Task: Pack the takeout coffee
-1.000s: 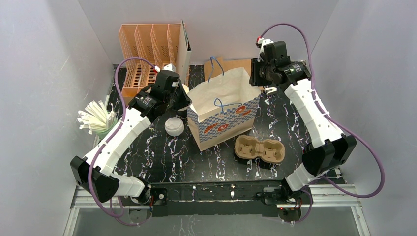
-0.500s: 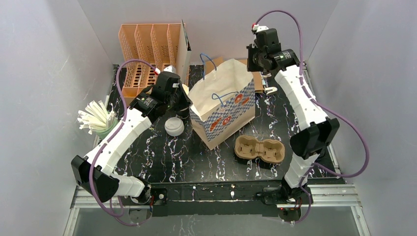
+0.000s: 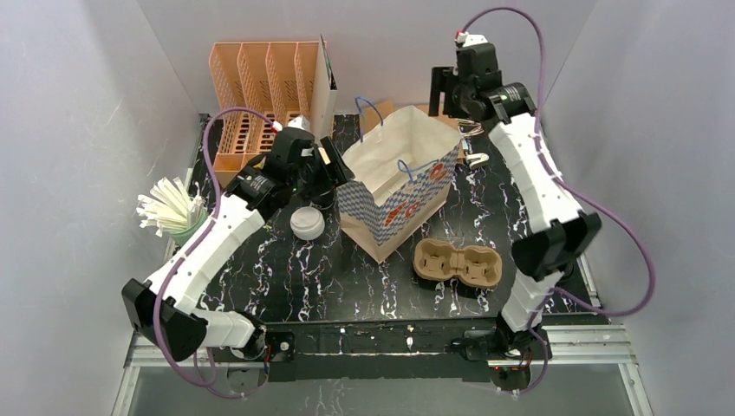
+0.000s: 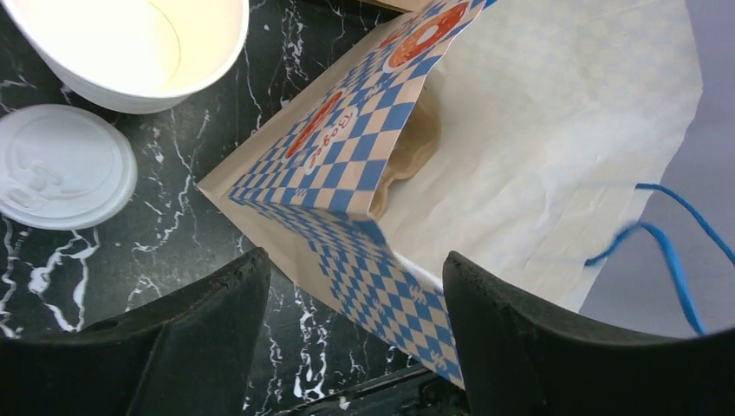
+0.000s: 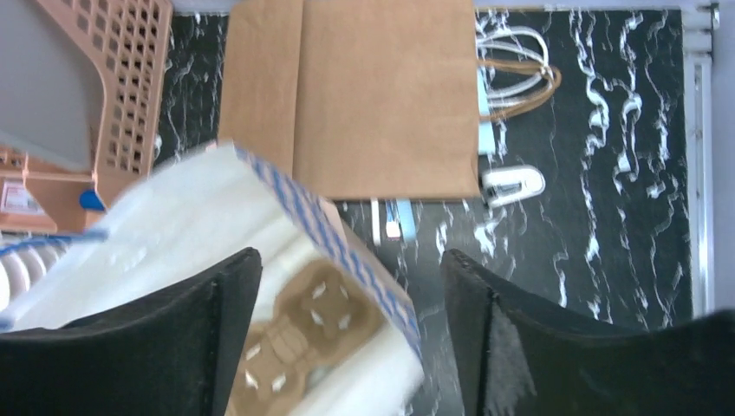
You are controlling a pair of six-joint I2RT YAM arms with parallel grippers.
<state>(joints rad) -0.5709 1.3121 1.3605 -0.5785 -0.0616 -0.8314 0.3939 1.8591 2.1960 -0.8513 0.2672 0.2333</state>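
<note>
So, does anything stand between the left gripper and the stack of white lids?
Nothing visible does. The stack of white lids stands beside the open left gripper, only black table between them; the unlidded cup and checkered bag lie aside.

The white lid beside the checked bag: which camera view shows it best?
The left wrist view: the white lid lies close, its moulded top clear. The top view shows this white lid small, beside the checked bag. In the right wrist view I cannot find it.
</note>
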